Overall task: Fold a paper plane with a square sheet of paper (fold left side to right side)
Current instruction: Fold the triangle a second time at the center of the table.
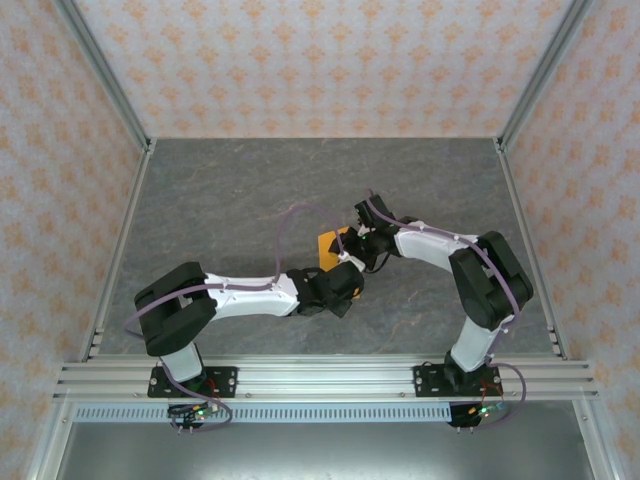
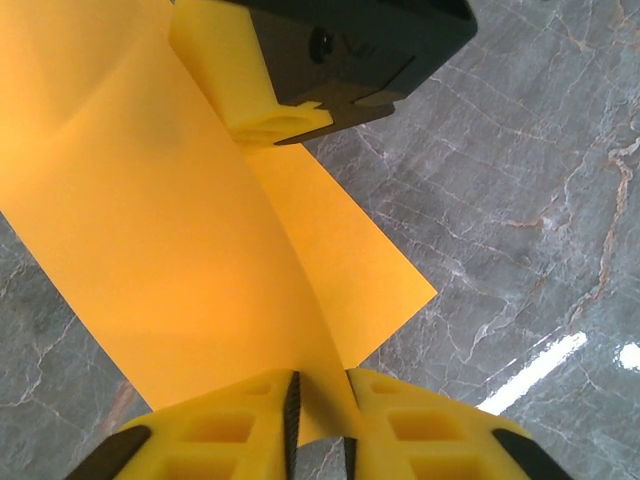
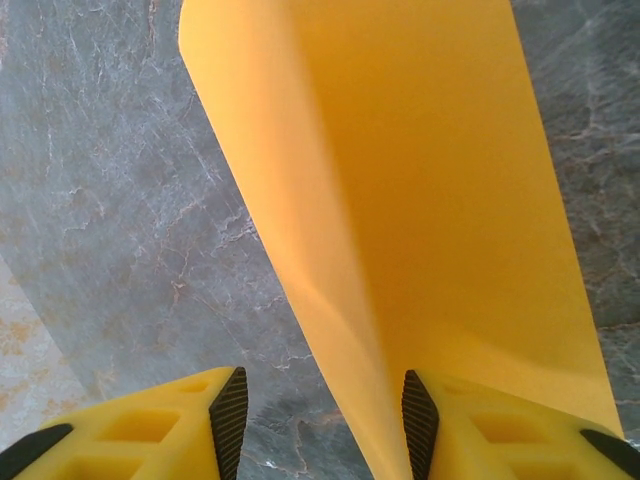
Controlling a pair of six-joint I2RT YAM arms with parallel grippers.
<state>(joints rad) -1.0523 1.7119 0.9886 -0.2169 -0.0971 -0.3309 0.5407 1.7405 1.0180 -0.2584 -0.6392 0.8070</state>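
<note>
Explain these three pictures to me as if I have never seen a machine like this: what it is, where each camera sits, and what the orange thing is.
These are two robot arms bolted side by side at the near edge of a grey marble-patterned table. The wide picture looks down from above and behind them. The other two come from small cameras on each wrist, so the yellow fingers at the bottom edge belong to that arm's own end effector.

The orange thing is a square sheet of paper, partly folded over itself, lying between the arms. In its own wrist view, the left end effector has closed to a narrow gap with the paper's raised crease running into it. The right end effector stands wider, a curved fold of paper passing between its fingers beside the right one.
</note>
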